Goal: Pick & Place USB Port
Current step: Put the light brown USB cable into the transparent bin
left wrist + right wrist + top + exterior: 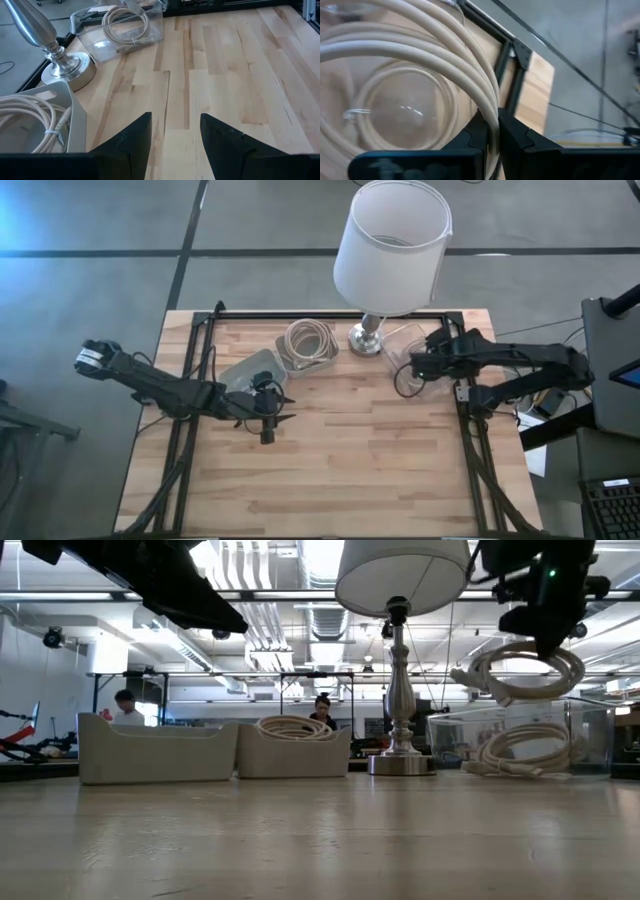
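A cream USB cable coil [520, 670] hangs from my right gripper [545, 635], which is shut on it above the clear plastic container [590, 740] at the table's far right. A second coil [515, 750] lies on the container's floor. My left gripper [175, 135] is open and hovers over bare wood at the table's left middle [268, 425], just on the near side of two white bins [250, 370]. One bin [295, 755] holds another coiled cable [295, 727]. My right gripper [491, 122] pinches the cable coil between its two fingers, across several strands on one side of the loop [487, 107]. The coil is lifted clear and hangs below the fingers above the clear container.
A table lamp with a white shade [392, 245] stands on its metal base [368, 338] between the white bins and the clear container. Black frame rails [465, 440] run along the table's sides. Bare wood covers the near half of the table [340, 470]. People sit in the room beyond.
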Robot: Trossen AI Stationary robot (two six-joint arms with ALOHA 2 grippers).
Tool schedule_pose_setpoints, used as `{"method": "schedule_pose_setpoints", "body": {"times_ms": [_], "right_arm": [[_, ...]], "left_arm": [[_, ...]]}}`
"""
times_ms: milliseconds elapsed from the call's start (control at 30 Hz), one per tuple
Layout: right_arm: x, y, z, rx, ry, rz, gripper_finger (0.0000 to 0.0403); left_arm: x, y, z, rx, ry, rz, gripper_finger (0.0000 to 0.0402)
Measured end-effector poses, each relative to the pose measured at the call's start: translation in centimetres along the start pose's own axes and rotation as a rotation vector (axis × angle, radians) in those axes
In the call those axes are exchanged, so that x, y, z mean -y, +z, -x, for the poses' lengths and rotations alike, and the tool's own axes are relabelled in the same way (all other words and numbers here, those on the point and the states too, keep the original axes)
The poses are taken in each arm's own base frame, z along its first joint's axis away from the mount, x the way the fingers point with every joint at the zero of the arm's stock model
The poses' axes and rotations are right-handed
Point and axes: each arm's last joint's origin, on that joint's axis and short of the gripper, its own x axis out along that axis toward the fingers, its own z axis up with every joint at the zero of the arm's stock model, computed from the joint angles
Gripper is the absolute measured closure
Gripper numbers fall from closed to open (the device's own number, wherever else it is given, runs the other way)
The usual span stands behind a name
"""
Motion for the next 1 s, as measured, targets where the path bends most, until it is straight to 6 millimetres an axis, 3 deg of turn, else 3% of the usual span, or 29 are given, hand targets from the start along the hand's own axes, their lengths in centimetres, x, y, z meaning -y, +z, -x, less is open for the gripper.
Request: {"method": "schedule_pose_setpoints", "body": {"times_ms": [433,800,1000], "right_arm": [[0.8,1.9,-3.1,-0.096,-0.178,-0.052,0.0378],[2.3,3.1,-1.4,0.025,-0.179,-0.121,0.0378],[2.6,2.8,-2.2,0.002,-0.215,-0.149,0.0378]], "left_arm": [[0.0,0.0,0.0,0.004,0.007,0.001,0.0229],[0.0,0.0,0.0,0.004,0.007,0.001,0.0229],[0.0,0.0,0.0,0.004,0.007,0.006,0.0229]]}}
